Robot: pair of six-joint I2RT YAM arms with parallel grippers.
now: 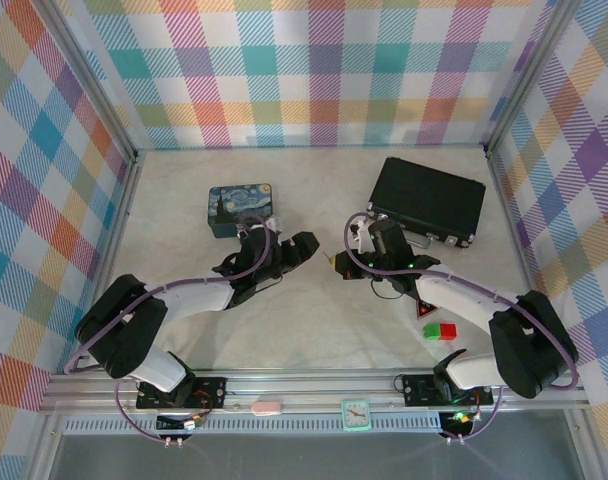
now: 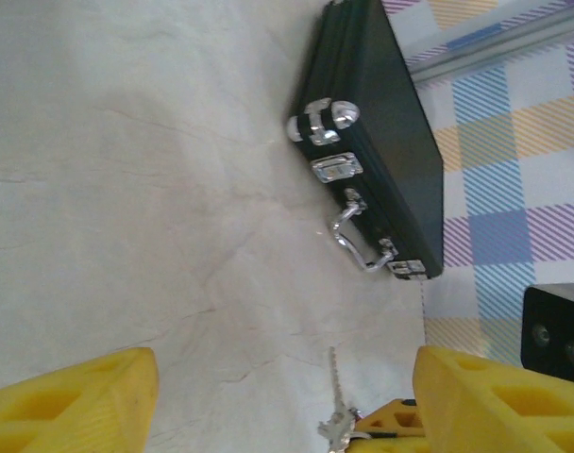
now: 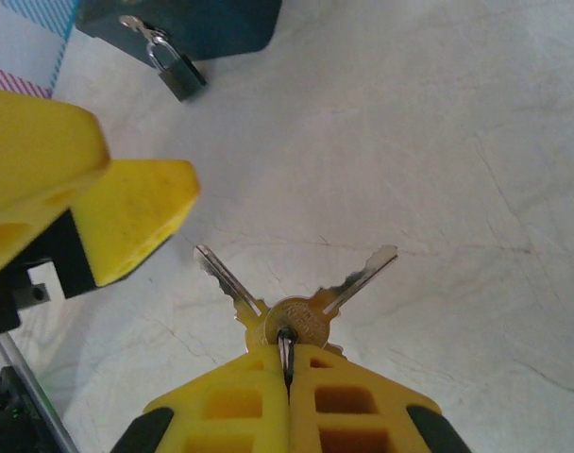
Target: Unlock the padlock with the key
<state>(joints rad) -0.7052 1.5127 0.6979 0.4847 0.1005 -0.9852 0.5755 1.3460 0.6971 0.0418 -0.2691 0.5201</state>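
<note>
My right gripper (image 3: pixel 289 357) is shut on the ring of the key (image 3: pixel 301 304), a small silvery bunch with two blades fanning out above the table. The padlock (image 3: pixel 174 71), dark with a thin silver shackle, hangs at the edge of the painted tin (image 3: pixel 202 24), well beyond the key. My left gripper (image 2: pixel 287 401) is open; its yellow fingers (image 2: pixel 75 401) stand wide apart, with the key (image 2: pixel 336 420) low between them, near the right-hand one. Seen from above, the left gripper (image 1: pixel 306 246) and the right gripper (image 1: pixel 336 262) nearly meet at mid-table.
A flat black case (image 1: pixel 427 200) with silver latches lies at the back right. The painted tin (image 1: pixel 241 207) stands at the back left, close behind my left arm. A red and green block (image 1: pixel 439 330) sits by my right arm. Plaid walls enclose the table.
</note>
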